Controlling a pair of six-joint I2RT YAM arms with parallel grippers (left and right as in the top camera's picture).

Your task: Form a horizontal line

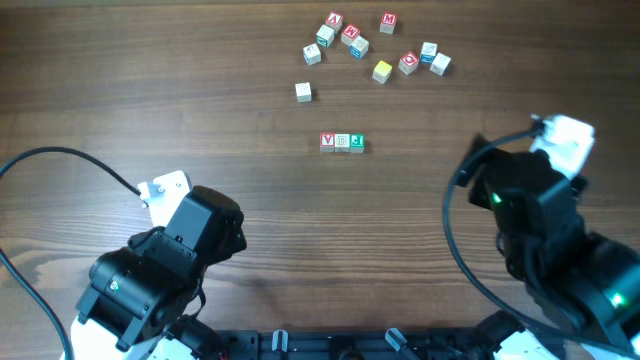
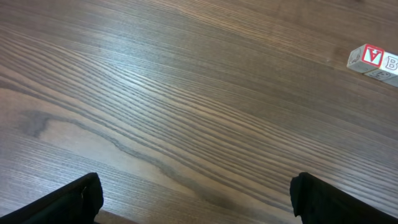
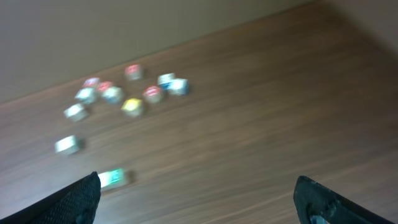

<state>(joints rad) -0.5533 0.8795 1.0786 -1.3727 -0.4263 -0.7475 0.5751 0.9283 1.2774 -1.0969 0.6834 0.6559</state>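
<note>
Three letter blocks stand side by side in a short row at mid-table: red, pale, green. The row's red end shows in the left wrist view and its green end, blurred, in the right wrist view. Several loose letter blocks lie scattered at the far side, with one pale block apart at the left; they also show blurred in the right wrist view. My left gripper is open and empty over bare wood. My right gripper is open and empty, well short of the blocks.
The left arm sits at the near left and the right arm at the near right, each with a black cable looping beside it. Bare wood lies between the arms and the row.
</note>
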